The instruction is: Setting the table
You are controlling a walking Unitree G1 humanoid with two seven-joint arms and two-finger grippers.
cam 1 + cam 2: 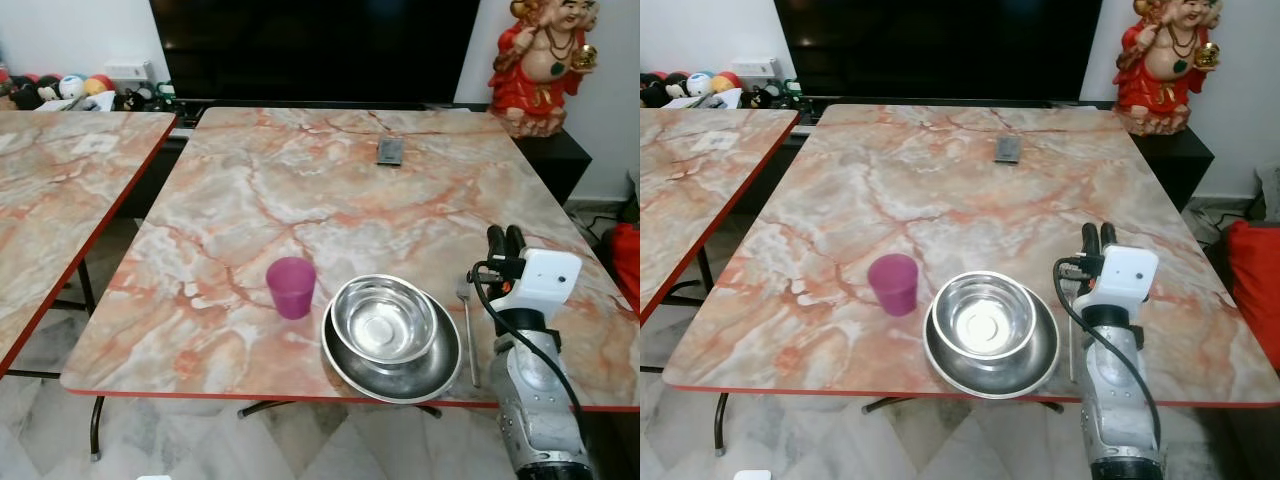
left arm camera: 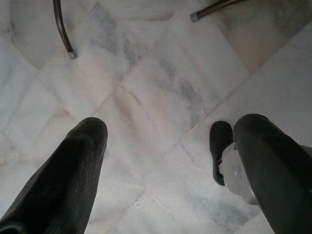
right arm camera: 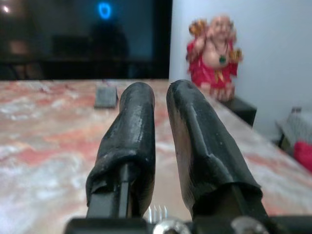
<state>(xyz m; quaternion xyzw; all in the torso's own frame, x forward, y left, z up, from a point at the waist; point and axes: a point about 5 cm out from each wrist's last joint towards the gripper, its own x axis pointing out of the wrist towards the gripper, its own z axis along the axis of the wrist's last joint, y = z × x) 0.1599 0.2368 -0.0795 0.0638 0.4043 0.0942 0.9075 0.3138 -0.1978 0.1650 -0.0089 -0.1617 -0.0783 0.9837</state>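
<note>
A purple cup [image 1: 291, 287] stands near the front edge of the marble table [image 1: 330, 190]. Right of it a steel bowl [image 1: 384, 319] sits inside a wider steel plate [image 1: 392, 374]. A fork [image 1: 470, 340] lies on the table just right of the plate. My right gripper [image 1: 505, 233] hovers low over the table, right of the fork, its fingers [image 3: 136, 122] close together with nothing between them, pointing toward the far side. My left gripper [image 2: 173, 126] hangs open over the tiled floor.
A small grey block-like object lies at the far middle of the table. A red figurine [image 1: 540, 60] stands at the back right and a black TV [image 1: 320, 50] behind. A second marble table [image 1: 60, 190] stands on the left across a narrow gap.
</note>
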